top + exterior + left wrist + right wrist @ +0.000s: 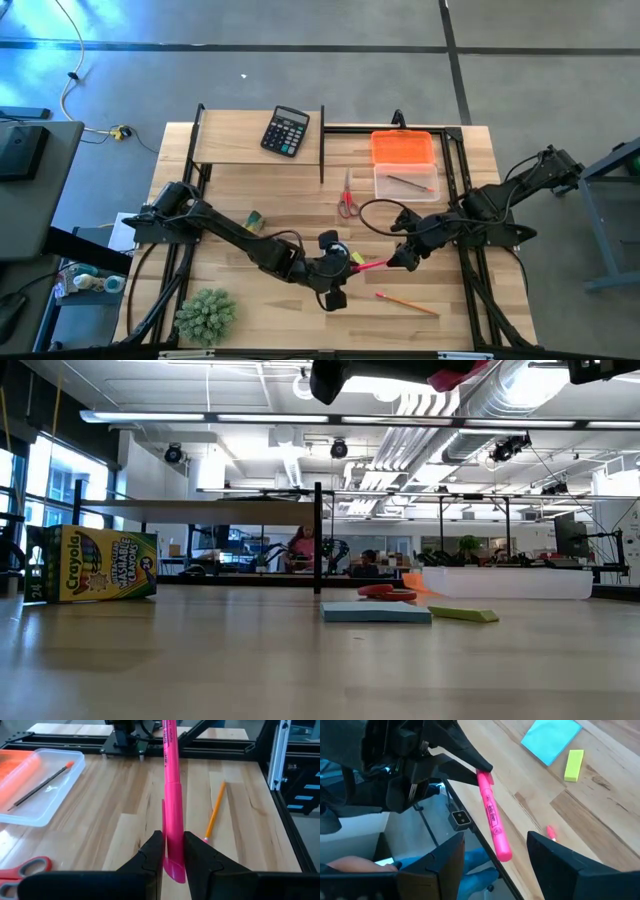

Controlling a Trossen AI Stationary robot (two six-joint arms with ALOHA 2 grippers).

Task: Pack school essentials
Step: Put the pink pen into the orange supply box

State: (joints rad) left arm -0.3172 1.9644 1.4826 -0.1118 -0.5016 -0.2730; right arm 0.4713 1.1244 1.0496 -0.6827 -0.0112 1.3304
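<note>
My left gripper (345, 266) is shut on the pink pen (370, 264) above the table's near middle. My right gripper (398, 258) is open; in the right wrist view its fingers stand on either side of the pen's free end (503, 853) without touching it. Red-handled scissors (347, 196) lie flat near the clear tray (405, 183), which holds one pencil (41, 785). A second pencil (407, 302) lies near the table's near edge. The blue note pad (552, 740) and the yellow block (575, 765) lie flat on the wood. My left gripper pinches the pen's capped end (174, 857) between its two fingers, beside the clip (163, 820). The fingers come level from the table's left and lie along the pen. The pen is lifted clear and sticks out past the fingertips toward my right gripper.
The black calculator (286, 131) sits on the raised shelf at the far left. An orange lid (403, 146) lies behind the tray. The spiky green plant (206, 315) stands at the near left corner. A crayon box (95, 565) stands to the left. Black frame rails (322, 155) border the table.
</note>
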